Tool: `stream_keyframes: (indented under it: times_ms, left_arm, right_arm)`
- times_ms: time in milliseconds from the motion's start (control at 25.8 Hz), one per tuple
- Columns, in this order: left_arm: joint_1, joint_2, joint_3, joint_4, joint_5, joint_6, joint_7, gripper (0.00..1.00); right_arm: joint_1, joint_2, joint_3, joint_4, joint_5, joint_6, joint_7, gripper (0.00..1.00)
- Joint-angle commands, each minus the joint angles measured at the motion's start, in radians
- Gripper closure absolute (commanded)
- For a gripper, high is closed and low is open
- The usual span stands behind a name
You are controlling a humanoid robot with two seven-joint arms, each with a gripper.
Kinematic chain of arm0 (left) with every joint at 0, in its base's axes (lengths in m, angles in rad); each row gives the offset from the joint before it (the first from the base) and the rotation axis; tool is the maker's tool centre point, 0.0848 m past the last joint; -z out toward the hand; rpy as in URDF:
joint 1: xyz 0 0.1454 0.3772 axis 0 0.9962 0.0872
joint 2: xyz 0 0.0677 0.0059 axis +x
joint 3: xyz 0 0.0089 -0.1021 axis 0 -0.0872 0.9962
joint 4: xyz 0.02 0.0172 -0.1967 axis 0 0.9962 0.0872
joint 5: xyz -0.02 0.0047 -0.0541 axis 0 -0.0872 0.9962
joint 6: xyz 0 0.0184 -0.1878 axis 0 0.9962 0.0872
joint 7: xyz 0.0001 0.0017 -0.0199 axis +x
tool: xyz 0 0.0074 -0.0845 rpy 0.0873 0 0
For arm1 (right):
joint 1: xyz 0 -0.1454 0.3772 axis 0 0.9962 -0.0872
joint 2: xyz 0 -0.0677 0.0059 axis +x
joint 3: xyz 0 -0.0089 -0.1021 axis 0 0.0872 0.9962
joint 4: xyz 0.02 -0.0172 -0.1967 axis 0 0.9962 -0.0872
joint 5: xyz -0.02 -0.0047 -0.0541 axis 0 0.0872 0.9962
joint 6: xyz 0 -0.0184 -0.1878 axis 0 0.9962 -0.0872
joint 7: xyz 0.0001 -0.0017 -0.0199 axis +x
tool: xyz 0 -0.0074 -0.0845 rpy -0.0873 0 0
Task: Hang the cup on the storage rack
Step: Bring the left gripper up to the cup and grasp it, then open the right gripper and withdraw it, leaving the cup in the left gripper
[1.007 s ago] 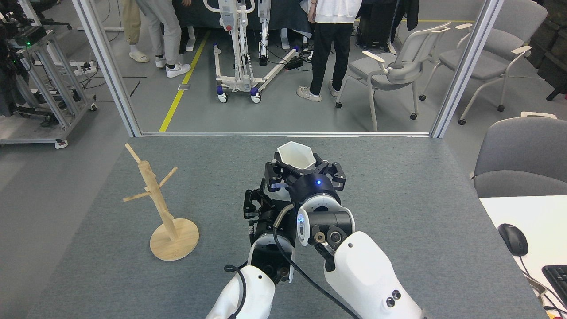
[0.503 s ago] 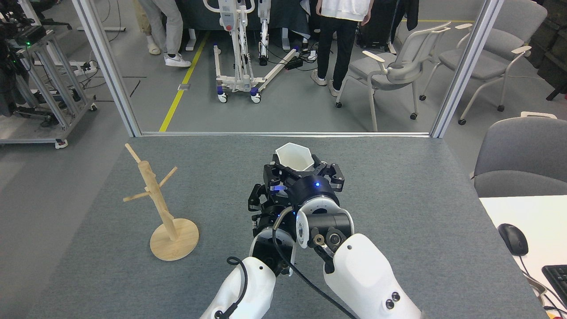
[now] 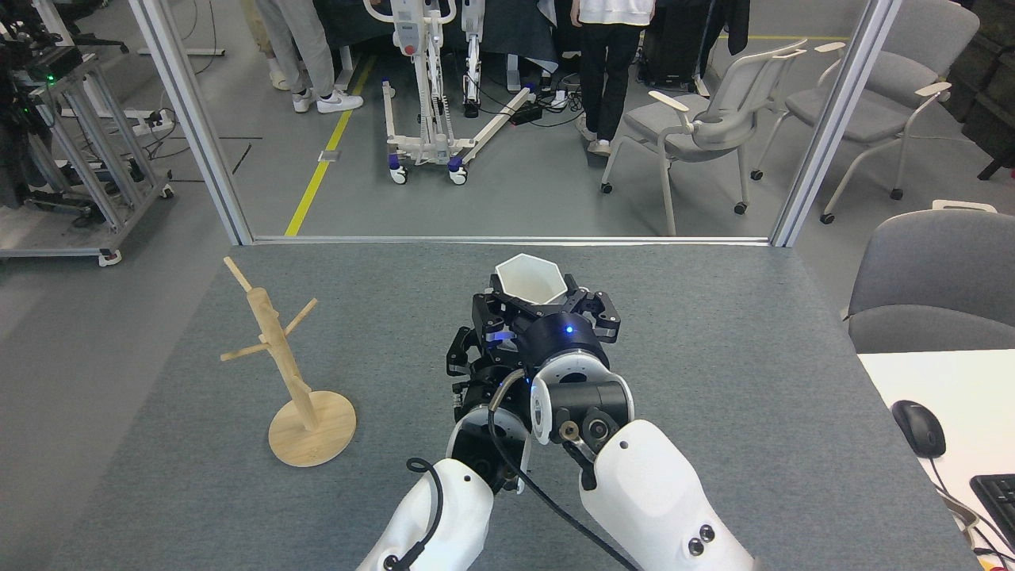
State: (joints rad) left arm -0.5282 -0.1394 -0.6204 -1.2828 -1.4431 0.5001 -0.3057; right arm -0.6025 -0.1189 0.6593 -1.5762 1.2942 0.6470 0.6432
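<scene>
The white faceted cup (image 3: 530, 279) is held mouth-up above the table's middle, its lower part hidden by my right gripper (image 3: 538, 308). That gripper's dark fingers (image 3: 591, 308) stand on both sides of the cup and it is shut on it. My left gripper (image 3: 469, 358) is just below and left of the cup, tucked against the right wrist; it is dark and partly hidden, so its state does not show. The wooden storage rack (image 3: 276, 342) stands on its round base (image 3: 317, 438) at the table's left, well apart from both grippers, with bare pegs.
The grey felt table (image 3: 714, 396) ends at a metal frame (image 3: 507, 239) behind the cup. A white desk with a mouse (image 3: 918, 427) and keyboard is at right, with a grey chair (image 3: 936, 277). People's legs and equipment stand on the floor beyond.
My left gripper rose and moved forward under the right wrist, closer to the cup. The cup and right gripper barely shifted. The people behind have walked.
</scene>
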Motion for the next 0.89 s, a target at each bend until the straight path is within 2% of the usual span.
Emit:
stream_keyframes:
  times_ms: [0,271,503,620,697,852]
  left_arm:
    - [0.001,0.0,0.001,-0.004,-0.002,-0.022,0.008,0.83]
    - [0.001,-0.002,-0.001,-0.013,-0.005,-0.052,0.033,0.83]
    - [0.01,0.006,-0.004,-0.053,-0.014,-0.114,0.079,0.83]
    - [0.013,0.012,-0.005,-0.081,-0.025,-0.117,0.08,0.83]
    - [0.02,0.012,-0.005,-0.093,-0.039,-0.117,0.079,0.83]
    - [0.036,0.014,-0.005,-0.105,-0.048,-0.117,0.08,0.83]
  right_arm:
    - [0.006,0.001,0.0,-0.002,0.016,-0.003,-0.013,0.01]
    - [0.012,-0.002,0.002,-0.013,0.025,-0.003,-0.013,0.01]
    - [0.006,0.01,0.0,-0.054,0.094,-0.012,-0.028,0.01]
    - [0.004,0.034,0.002,-0.068,0.099,-0.02,-0.073,0.01]
    - [0.001,0.045,0.002,-0.082,0.125,-0.029,-0.115,0.01]
    - [-0.005,0.059,0.002,-0.102,0.149,-0.069,-0.241,0.02]
